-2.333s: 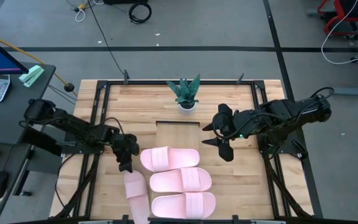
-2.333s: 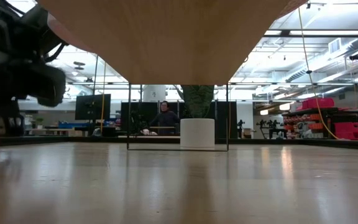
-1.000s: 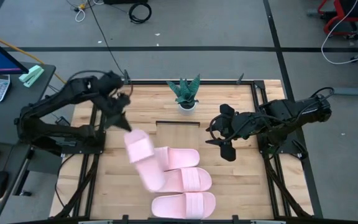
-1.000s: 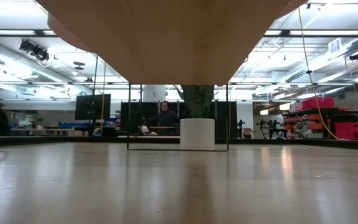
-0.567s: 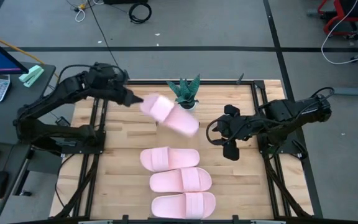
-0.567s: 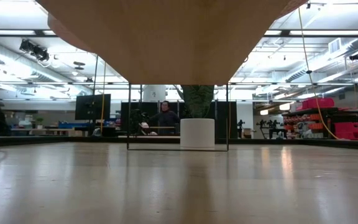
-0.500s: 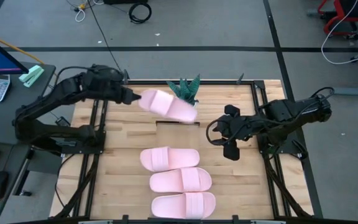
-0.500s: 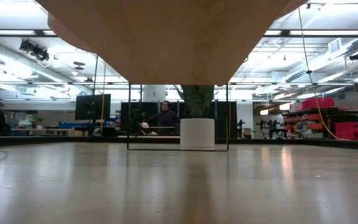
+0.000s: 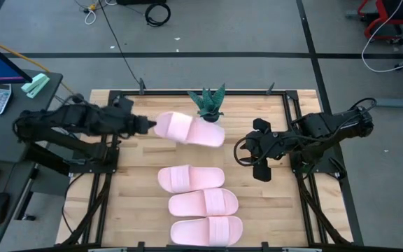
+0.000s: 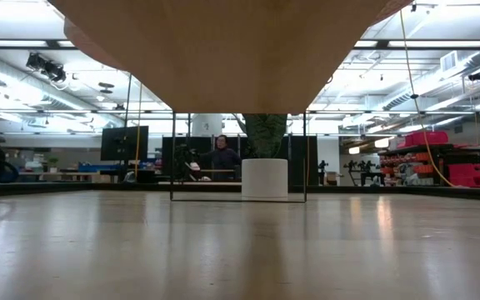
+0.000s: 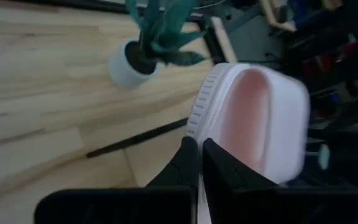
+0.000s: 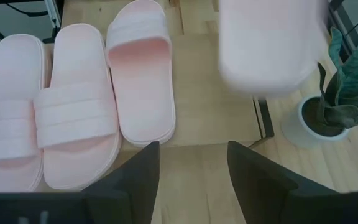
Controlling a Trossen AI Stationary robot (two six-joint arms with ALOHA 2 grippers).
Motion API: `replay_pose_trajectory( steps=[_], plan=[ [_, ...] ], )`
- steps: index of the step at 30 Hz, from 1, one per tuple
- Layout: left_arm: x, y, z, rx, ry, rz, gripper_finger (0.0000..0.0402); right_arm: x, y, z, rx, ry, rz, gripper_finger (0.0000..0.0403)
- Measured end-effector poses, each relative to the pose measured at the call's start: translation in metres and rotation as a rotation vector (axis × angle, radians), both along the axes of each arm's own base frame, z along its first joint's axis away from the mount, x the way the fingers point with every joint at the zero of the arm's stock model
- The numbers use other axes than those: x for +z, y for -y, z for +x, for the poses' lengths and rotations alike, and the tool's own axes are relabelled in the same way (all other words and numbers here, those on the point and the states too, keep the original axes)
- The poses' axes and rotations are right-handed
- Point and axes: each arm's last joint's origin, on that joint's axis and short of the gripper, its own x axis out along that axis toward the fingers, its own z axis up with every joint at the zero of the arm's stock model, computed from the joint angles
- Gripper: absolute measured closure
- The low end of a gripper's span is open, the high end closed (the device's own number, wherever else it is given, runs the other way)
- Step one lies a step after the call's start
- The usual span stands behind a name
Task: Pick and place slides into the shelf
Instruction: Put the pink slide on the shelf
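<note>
Nearest the front edge of the table (image 9: 128,210), three slides lay flat side by side in a row: the front slide (image 9: 206,230), the middle slide (image 9: 203,202) touching it, and the back slide (image 9: 191,178) touching that one. All three rested on the shelf, well apart from both arms.

Farther in, to the right, the right hand (image 9: 252,151) hung above the table beside the shelf, its two fingers (image 12: 135,180) spread apart with nothing between them. Its wrist view looked down on the three resting slides and the shelf's near end.

At about the same depth on the left, the left hand (image 9: 147,125) reached in level from the table's left side, its fingers (image 11: 185,165) pressed together on the toe edge of the fourth slide (image 9: 189,129). That slide was held up in the air, lying across above the shelf (image 9: 200,155), not touching it.

At the far edge stood a potted plant (image 9: 208,104) in a white pot, just beyond the held slide's heel end.
</note>
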Motion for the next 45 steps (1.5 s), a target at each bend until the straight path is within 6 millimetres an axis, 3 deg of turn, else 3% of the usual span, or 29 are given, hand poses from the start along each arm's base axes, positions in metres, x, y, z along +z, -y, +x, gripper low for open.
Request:
replay_pose_trajectory(
  steps=[11,19,25,33,45],
  plan=[
    [-0.029,0.033,0.031,0.059,-0.133,0.007,0.0393,0.0,0.0,0.0,-0.003,-0.001,0.003,0.021],
    [-0.033,0.046,0.035,0.05,-0.132,-0.027,0.0393,0.0,0.0,0.0,-0.003,-0.001,0.003,0.021],
    [-0.039,0.048,0.038,0.056,-0.158,-0.036,0.0393,0.0,0.0,0.0,-0.003,0.0,0.003,0.021],
    [-0.061,0.05,0.04,0.059,-0.211,-0.078,0.0393,0.0,0.0,0.0,-0.011,0.001,0.011,0.021],
    [-0.068,0.052,0.037,0.025,-0.268,-0.08,0.039,0.0,0.0,0.0,-0.012,0.001,0.011,0.021]
  ],
)
